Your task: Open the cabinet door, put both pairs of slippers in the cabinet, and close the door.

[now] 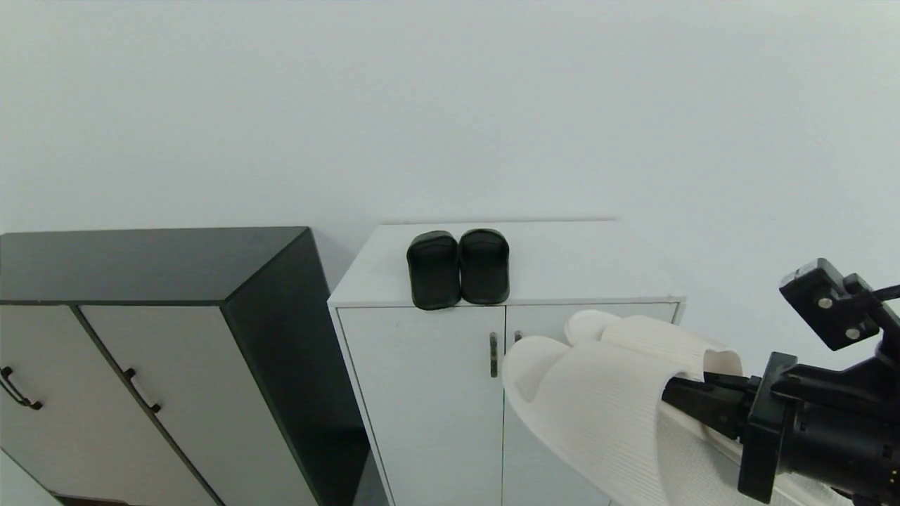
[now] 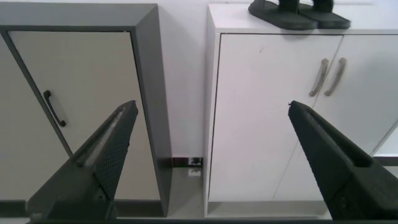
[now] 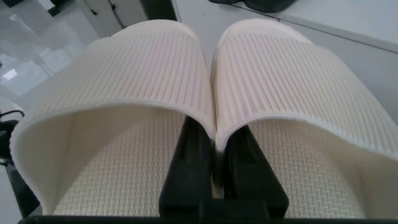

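So the right gripper has one finger slid under each strap of the white slippers and squeezes the two inner walls together. I'd guess that's the point of the grip: one pinch carries the whole pair side by side. The toes point away from the wrist, toward the white cabinet, which sits just ahead of the slippers. The arm is stretched forward about level, with the soles tipped down a bit.

Both doors look closed, and the door handles are just past the slipper toes. The black slippers sit on the cabinet top, above and beyond the gripper, toes at the front edge.

The left gripper is spread wide and holding nothing, facing the cabinet front from well back. It's probably the free one for the handle. A black cabinet stands off to its outer side.
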`<state>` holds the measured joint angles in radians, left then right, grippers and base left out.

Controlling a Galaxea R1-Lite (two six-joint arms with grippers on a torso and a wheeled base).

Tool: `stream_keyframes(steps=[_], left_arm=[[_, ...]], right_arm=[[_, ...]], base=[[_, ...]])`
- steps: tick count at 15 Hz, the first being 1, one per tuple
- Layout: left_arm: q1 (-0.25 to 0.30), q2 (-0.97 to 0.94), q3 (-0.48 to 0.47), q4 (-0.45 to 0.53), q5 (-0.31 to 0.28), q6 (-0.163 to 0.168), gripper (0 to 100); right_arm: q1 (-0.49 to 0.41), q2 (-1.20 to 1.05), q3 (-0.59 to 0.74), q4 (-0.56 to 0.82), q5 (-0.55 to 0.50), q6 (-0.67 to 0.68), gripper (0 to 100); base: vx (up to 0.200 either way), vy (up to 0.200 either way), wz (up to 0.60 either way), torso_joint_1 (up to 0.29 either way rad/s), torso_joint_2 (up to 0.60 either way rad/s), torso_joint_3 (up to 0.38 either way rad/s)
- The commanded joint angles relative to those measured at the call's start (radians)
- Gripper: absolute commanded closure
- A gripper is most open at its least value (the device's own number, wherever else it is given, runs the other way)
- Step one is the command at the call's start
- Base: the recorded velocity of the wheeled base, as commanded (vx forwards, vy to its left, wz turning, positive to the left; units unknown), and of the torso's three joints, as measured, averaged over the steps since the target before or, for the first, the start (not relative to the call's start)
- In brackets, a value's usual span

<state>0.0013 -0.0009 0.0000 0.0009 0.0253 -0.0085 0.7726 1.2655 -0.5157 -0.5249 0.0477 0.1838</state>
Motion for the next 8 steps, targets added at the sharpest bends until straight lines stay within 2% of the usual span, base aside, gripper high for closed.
stream_keyframes(steps=[1, 3, 8], left_arm=[[0.0, 0.001, 0.0, 0.001, 0.001, -0.001, 0], [0.0, 0.001, 0.0, 0.001, 0.001, -0.002, 0], [0.0, 0.001, 0.0, 0.001, 0.001, -0.002, 0]], right_arm=[[0.001, -0.012, 0.006, -0.001, 0.001, 0.0, 100], [0.001, -0.014, 0.006, -0.001, 0.0, 0.002, 100], [0.001, -0.046, 0.011, 0.0, 0.0, 0.006, 100]], base=[[0.0, 0.0, 0.0, 0.0, 0.0, 0.0], [0.0, 0.0, 0.0, 0.0, 0.0, 0.0], [0.0, -0.2, 0.0, 0.0, 0.0, 0.001]])
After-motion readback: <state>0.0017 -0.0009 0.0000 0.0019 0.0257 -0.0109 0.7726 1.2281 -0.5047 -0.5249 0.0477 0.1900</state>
